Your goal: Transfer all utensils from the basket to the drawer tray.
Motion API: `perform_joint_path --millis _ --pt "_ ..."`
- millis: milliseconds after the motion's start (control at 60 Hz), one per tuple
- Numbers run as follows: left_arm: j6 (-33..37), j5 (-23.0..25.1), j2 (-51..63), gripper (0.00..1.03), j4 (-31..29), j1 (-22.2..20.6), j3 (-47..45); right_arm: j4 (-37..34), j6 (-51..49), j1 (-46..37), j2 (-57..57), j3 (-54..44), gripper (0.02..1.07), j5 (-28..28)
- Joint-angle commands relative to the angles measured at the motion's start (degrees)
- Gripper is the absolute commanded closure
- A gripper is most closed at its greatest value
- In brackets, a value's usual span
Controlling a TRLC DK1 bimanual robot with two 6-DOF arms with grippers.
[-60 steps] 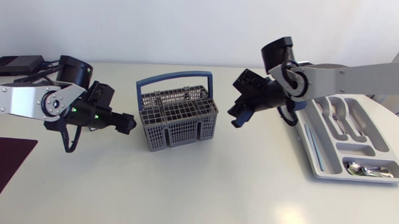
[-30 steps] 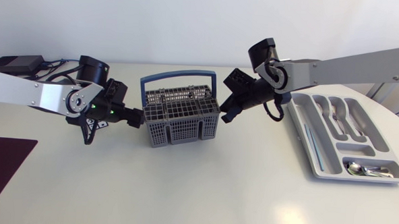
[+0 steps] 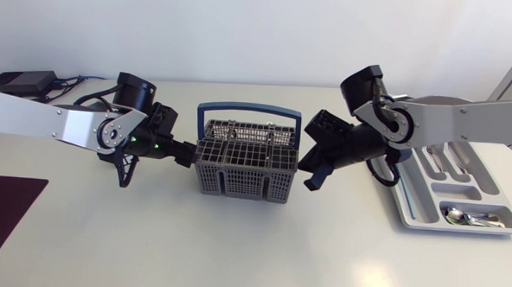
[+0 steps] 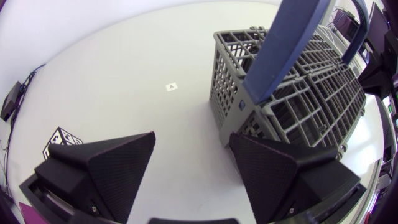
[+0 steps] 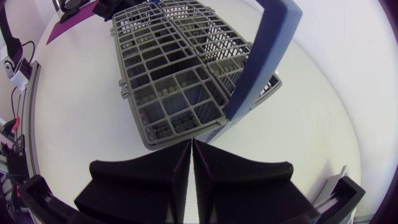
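A grey plastic cutlery basket with a blue handle stands mid-table; I see no utensil in its compartments. My left gripper is at its left side and open. In the left wrist view one finger is against the basket's near corner. My right gripper is close to its right side. In the right wrist view its fingers are pressed together, empty, just short of the basket. The white drawer tray at the right holds forks and spoons.
A dark purple mat lies at the front left corner. A black device with cables sits at the back left. A small printed marker is on the table beside my left gripper.
My left arm has moved right against the basket, and the basket has slid right and turned. My right gripper has shut and drawn back to the right after coming close to the basket.
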Motion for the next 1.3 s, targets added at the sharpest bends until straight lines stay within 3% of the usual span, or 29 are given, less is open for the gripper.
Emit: perform_joint_path --millis 0,767,1150,1283 --pt "0.2 3.2 -0.28 0.19 0.59 -3.54 0.86 1.34 0.04 1.48 -2.31 -2.18 0.97 -2.33" --pt "0.37 3.2 -6.26 0.19 0.07 -4.25 -3.54 0.46 2.15 1.66 6.74 8.1 0.97 0.04" --pt "0.55 3.2 -6.7 0.15 0.07 -3.1 -3.1 0.11 2.24 2.01 5.95 5.37 0.97 1.27" --pt "0.73 3.2 -7.84 0.11 -0.28 -1.52 -3.36 0.11 2.41 1.48 4.81 3.7 0.96 4.26"
